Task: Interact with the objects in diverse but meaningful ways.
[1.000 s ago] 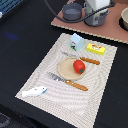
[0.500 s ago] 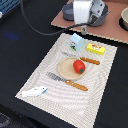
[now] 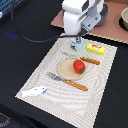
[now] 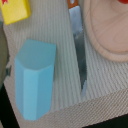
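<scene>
Exterior view: raised, off to one side, angled down over the whole striped placemat (image 3: 70, 70), arm at the far end. Wrist view: very close, facing down. Shared region: light-blue carton (image 4: 34, 80) (image 3: 74, 47), yellow box (image 4: 15, 11) (image 3: 95, 48), tan plate (image 4: 107, 30) (image 3: 67, 70) edge.

On the counter (image 3: 20, 55) lies a mat (image 3: 45, 75). At its middle sits my plate (image 3: 66, 71) with the tomato (image 3: 79, 66) on it. A knife (image 3: 90, 61) lies just far of it, a fork (image 3: 67, 81) just near. The fish (image 3: 34, 92) rests at the mat's near-left corner. The box (image 3: 95, 48) sits far right, and the carton (image 4: 34, 80), I think, just left of it.
</scene>
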Motion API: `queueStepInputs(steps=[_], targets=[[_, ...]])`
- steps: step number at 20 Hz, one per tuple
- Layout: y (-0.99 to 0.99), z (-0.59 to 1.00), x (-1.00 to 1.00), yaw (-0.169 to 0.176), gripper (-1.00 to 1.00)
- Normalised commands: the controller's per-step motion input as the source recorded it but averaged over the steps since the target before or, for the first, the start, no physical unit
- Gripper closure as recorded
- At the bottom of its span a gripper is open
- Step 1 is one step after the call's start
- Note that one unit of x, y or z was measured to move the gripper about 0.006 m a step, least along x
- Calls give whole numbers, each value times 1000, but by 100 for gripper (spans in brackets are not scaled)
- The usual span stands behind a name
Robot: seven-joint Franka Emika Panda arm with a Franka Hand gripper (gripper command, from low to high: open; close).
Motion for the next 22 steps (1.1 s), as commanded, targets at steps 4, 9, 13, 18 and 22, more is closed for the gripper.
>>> queueStepInputs(steps=[4,9,13,18,22], targets=[[-288,-56,521,-185,-100],[-253,-106,425,-151,-100],[-133,-119,211,-57,-100],[-99,-123,167,-10,-100],[-112,-148,197,-17,-100]])
